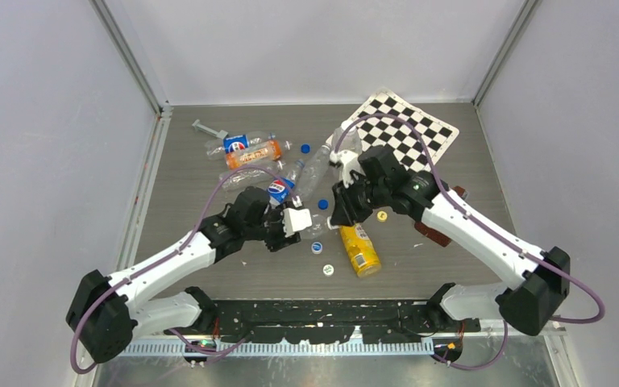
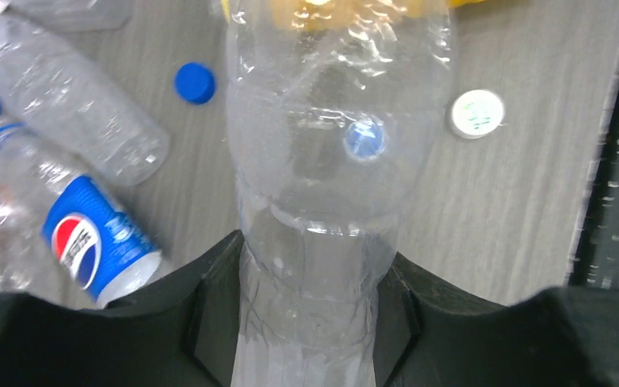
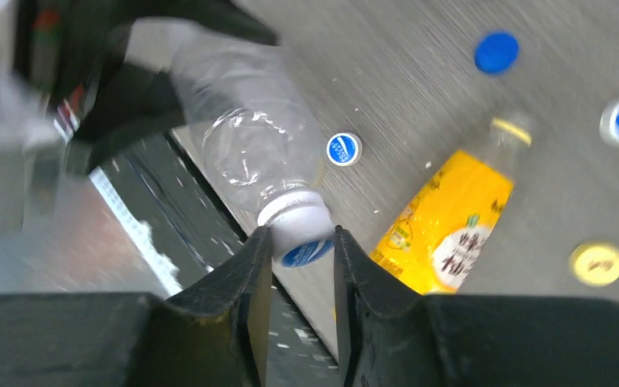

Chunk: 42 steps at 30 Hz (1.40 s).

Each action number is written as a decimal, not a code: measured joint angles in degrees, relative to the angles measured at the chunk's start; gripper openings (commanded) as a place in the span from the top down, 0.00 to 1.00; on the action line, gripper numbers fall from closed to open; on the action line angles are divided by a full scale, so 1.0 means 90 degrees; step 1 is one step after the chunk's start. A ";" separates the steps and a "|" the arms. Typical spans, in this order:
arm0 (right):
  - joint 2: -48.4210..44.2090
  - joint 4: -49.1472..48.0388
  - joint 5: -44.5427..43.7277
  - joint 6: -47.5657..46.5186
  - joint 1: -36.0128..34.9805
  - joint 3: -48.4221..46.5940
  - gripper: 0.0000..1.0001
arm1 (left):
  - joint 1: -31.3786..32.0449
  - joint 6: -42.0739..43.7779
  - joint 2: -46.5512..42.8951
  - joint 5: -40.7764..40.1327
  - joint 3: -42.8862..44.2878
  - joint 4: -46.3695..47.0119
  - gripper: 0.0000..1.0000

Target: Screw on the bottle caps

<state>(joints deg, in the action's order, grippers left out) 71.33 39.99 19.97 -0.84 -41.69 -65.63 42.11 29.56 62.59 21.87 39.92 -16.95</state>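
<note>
Presently, left gripper (image 2: 306, 310) clamps the clear bottle (image 2: 334, 121) by its body; right gripper (image 3: 300, 242) pinches the blue-topped cap (image 3: 306, 251) on its neck, between both fingers.

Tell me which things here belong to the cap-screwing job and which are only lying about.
Job: clear bottle in left pincer; its cap in right pincer; second clear bottle; yellow bottle; loose caps.
Lying about: Pepsi bottles; checkered board.
</note>
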 measured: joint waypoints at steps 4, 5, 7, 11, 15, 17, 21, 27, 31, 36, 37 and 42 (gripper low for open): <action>0.0573 0.0151 -0.0114 0.2215 0.0515 -0.0347 0.99 | 0.0070 -0.0017 -0.0204 -0.0799 -0.0243 0.0498 1.00; 0.0673 0.0138 -0.0102 0.2693 0.0624 -0.0338 0.99 | 0.0097 0.0002 -0.0260 -0.0976 -0.0294 0.0593 1.00; 0.0726 0.0034 -0.0090 0.3453 0.0775 -0.0197 0.97 | 0.0146 0.0075 -0.0384 -0.1251 -0.0413 0.0716 1.00; 0.0641 -0.0148 -0.0070 0.3704 0.0855 -0.0075 0.64 | 0.0211 0.0168 -0.0440 -0.1447 -0.0454 0.0777 1.00; 0.0403 -0.0080 -0.0066 0.2669 0.0865 -0.0075 0.48 | 0.0226 0.0245 -0.0440 -0.1423 -0.0367 0.0794 1.00; 0.0160 0.0002 -0.0056 0.1885 0.0869 -0.0075 0.42 | 0.0226 0.0265 -0.0435 -0.1382 -0.0299 0.0767 1.00; -0.0549 0.0100 0.0228 0.0146 0.0891 -0.0034 0.33 | 0.0209 0.0265 -0.0420 -0.1151 -0.0209 0.0731 1.00; -0.1868 0.0085 0.1270 -0.2958 0.0896 0.0690 0.29 | 0.0036 0.0151 -0.0408 -0.0301 -0.0163 0.0607 1.00; -0.1957 0.0151 0.1860 -0.4364 0.0896 0.0818 0.29 | -0.0049 0.0046 -0.0408 0.0328 -0.0148 0.0593 1.00; -0.1719 0.0279 0.2317 -0.5265 0.0896 0.0818 0.30 | -0.0070 -0.0070 -0.0408 0.1027 -0.0058 0.0573 1.00; -0.1700 0.0282 0.2395 -0.5360 0.0896 0.0816 0.31 | -0.0070 -0.0085 -0.0408 0.1144 -0.0046 0.0571 1.00; -0.1627 0.0287 0.2674 -0.5622 0.0894 0.0801 0.36 | -0.0070 -0.0151 -0.0325 0.1530 -0.0017 0.0573 1.00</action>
<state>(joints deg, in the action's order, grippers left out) 56.69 42.57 44.03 -51.44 -33.65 -58.41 41.47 28.21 59.66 35.64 39.77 -11.79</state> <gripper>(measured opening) 0.671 0.521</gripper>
